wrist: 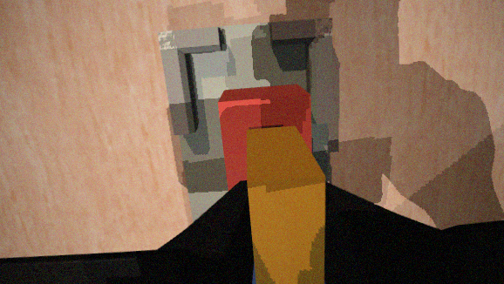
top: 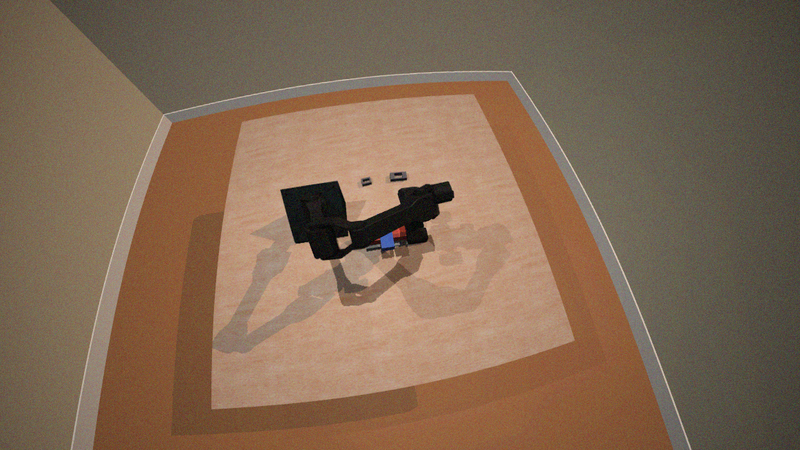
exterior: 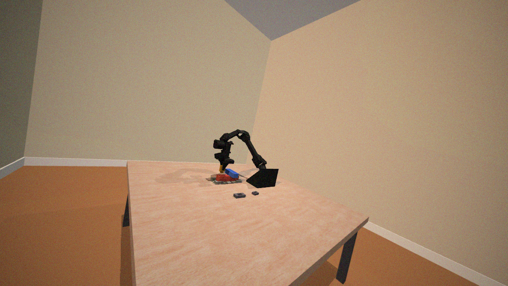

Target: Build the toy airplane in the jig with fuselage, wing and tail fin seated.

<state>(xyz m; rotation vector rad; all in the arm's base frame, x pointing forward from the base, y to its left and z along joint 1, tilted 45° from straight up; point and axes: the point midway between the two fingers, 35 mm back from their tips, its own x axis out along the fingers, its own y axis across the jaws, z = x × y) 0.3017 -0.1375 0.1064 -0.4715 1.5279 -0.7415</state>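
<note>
Yellow tail fin (exterior: 221, 168) (wrist: 285, 226) pinched in gripper (exterior: 224, 168) (wrist: 275, 190), above red fuselage (top: 399, 232) (exterior: 223, 178) (wrist: 244, 139). Blue wing (top: 387, 241) (exterior: 231, 173) lies across fuselage, which sits in gray cradle (top: 371, 249) (exterior: 227, 183) (wrist: 173, 78); full seating can't tell. Two small dark blocks (top: 398, 175) (exterior: 239, 195) on table (top: 392, 346) (exterior: 227, 241), apart from cradle.

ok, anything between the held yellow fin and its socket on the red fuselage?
Nothing visible between the yellow fin and the red fuselage below, though the fin hides most of the socket. Blue wing sits to one side.
</note>
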